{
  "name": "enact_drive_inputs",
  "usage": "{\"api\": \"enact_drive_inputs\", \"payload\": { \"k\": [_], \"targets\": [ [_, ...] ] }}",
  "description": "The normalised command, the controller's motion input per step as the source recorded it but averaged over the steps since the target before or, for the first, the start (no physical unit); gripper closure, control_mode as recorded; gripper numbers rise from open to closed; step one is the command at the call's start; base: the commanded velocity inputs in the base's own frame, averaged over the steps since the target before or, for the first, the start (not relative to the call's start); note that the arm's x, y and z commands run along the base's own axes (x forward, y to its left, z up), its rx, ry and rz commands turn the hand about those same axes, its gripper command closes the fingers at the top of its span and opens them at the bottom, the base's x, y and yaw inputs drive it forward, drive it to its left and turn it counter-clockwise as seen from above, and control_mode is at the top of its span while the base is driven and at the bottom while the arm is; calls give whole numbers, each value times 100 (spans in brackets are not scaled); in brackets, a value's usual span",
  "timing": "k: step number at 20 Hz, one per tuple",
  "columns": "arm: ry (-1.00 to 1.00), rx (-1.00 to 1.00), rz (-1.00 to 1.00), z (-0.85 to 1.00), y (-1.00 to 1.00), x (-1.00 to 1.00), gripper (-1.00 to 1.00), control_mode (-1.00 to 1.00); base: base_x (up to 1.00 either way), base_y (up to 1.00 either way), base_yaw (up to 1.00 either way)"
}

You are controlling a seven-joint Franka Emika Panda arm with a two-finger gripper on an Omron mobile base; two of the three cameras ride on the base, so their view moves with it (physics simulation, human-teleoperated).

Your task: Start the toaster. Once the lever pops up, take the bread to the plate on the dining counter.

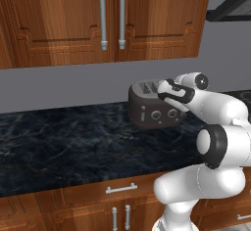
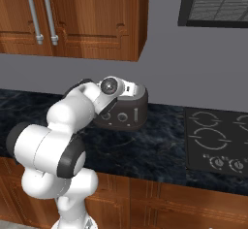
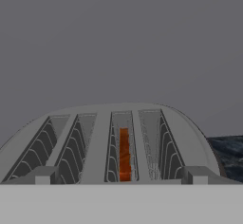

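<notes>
The dark grey toaster (image 1: 149, 108) stands at the back of the black counter, against the grey wall. Its small pale lever (image 1: 142, 113) sits left of two round knobs on the front face. My gripper (image 1: 165, 89) hovers just above the toaster's top, near its front edge. In the hand view the gripper (image 3: 119, 176) is open, with the fingertips (image 3: 42, 175) wide apart over the toaster (image 3: 99, 137) and nothing between them. The bread (image 3: 124, 154), an orange-brown slice, sits deep in the third slot from the left. The plate and the dining counter are out of view.
The black marbled counter (image 1: 63, 142) runs left of the toaster. A black stovetop (image 2: 218, 140) lies to its right under a range hood (image 2: 218, 2). Wooden wall cabinets (image 1: 108, 19) hang above, and my white arm (image 2: 63, 126) stands in front of the toaster (image 2: 131, 112).
</notes>
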Motion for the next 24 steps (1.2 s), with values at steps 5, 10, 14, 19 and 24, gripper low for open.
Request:
{"api": "enact_drive_inputs", "payload": {
  "k": [5,10,14,19,24],
  "targets": [
    [0,0,0,0,0,0,-100,-100,0,0,0],
    [0,0,0,0,0,0,-100,-100,0,0,0],
    [0,0,0,0,0,0,-100,-100,0,0,0],
    [0,0,0,0,0,0,-100,-100,0,0,0],
    [0,0,0,0,0,0,-100,-100,0,0,0]
  ]
}}
